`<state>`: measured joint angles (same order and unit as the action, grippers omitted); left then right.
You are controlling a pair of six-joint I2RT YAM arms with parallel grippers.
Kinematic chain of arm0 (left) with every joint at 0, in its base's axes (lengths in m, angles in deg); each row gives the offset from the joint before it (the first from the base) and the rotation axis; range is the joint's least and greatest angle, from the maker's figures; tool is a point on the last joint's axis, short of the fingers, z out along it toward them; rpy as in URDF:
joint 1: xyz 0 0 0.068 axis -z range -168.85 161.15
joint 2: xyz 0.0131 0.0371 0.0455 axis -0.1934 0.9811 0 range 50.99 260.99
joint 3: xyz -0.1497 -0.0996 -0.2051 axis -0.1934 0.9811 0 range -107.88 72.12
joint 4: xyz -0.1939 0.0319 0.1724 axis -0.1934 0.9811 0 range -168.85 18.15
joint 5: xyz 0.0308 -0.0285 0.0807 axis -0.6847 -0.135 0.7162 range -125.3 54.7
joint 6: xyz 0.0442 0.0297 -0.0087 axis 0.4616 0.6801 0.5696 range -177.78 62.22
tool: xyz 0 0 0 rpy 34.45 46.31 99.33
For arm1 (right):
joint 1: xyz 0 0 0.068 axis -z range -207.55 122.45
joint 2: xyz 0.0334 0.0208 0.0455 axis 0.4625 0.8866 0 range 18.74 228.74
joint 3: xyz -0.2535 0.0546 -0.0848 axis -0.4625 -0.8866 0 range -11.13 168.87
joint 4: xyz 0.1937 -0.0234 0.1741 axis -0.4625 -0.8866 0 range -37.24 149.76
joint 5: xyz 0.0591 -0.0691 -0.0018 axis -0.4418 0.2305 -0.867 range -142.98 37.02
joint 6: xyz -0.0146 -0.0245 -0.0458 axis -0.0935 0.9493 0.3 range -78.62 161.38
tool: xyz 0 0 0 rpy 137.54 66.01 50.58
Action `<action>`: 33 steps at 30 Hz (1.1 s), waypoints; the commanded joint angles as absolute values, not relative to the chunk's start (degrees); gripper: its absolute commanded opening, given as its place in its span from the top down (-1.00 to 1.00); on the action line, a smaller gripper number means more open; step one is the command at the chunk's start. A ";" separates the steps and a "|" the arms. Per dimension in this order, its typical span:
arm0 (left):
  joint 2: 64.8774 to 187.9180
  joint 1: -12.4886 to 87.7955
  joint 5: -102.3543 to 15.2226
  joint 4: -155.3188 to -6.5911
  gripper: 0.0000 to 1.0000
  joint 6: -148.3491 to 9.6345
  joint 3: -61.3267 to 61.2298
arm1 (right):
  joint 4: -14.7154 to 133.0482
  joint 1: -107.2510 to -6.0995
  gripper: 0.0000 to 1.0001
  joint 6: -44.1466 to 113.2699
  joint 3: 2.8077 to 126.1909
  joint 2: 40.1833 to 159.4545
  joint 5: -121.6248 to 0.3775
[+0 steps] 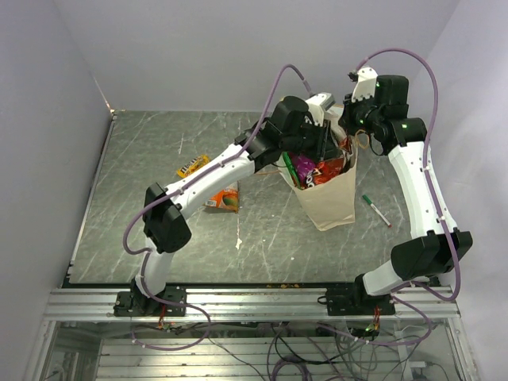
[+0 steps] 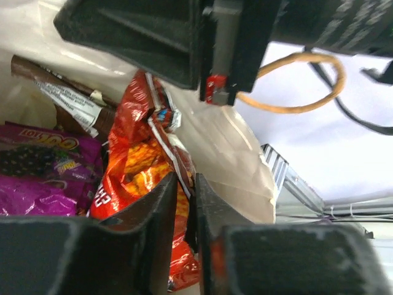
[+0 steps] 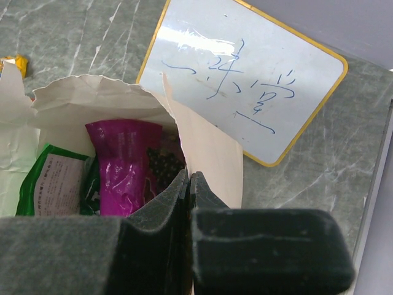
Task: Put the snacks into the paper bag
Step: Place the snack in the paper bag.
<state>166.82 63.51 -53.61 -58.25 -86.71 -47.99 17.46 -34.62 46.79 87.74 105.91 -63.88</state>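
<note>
The paper bag (image 1: 333,202) stands upright at mid-table, its mouth open. My left gripper (image 1: 312,153) reaches into the mouth; in the left wrist view my left gripper (image 2: 188,184) is shut on the edge of a red-orange snack packet (image 2: 132,166). Beside it in the bag are a purple packet (image 2: 43,178) and a brown packet (image 2: 67,98). My right gripper (image 3: 188,178) is shut on the bag's rim wall (image 3: 209,150) and holds it up. The purple packet (image 3: 123,166) and a green packet (image 3: 55,184) show inside.
On the table left of the bag lie a yellow-brown packet (image 1: 193,165) and an orange-green packet (image 1: 225,198). A green pen (image 1: 376,210) lies right of the bag. A framed whiteboard (image 3: 245,80) lies behind the bag. The bag's cord handle (image 2: 301,83) loops by the rim.
</note>
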 commanded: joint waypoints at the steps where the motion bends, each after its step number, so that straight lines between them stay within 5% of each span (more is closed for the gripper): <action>1: 167.51 64.06 -55.51 -58.53 0.63 -87.37 -45.73 | 16.42 -34.40 1.00 47.35 87.57 105.24 -64.21; 3: 167.13 64.09 -54.99 -57.97 0.84 -86.89 -43.73 | 16.28 -34.40 1.00 47.40 88.01 105.46 -63.88; 16: 169.03 64.26 -63.88 -53.11 0.82 -82.68 -36.93 | 15.64 -34.40 1.00 47.97 90.47 106.92 -62.10; 28: 168.24 62.75 -67.53 -55.21 -0.02 -77.12 -47.08 | 15.48 -34.40 1.00 48.34 90.21 106.75 -63.36; 33: 163.86 58.33 -67.84 -56.20 -0.52 -75.23 -45.69 | 15.35 -34.40 1.00 48.99 90.20 105.51 -64.92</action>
<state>168.07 61.63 -65.83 -55.06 -77.90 -45.26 16.15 -34.62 48.10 89.05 106.57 -63.35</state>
